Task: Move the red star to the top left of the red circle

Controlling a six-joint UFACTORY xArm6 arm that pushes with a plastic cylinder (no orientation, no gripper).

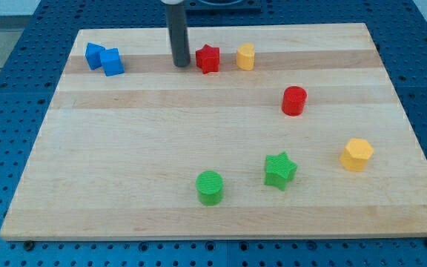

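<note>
The red star (208, 58) lies near the view's top, a little left of centre. The red circle (294, 100) stands to its lower right, well apart from it. My tip (181, 64) is on the board just left of the red star, with a small gap between them. A yellow block (245, 56) sits just right of the red star.
Two blue blocks (104, 58) touch each other at the top left. A green circle (210, 187) and a green star (280, 170) lie near the bottom. A yellow hexagon (356, 154) lies at the right. The wooden board (124, 148) ends in blue table all around.
</note>
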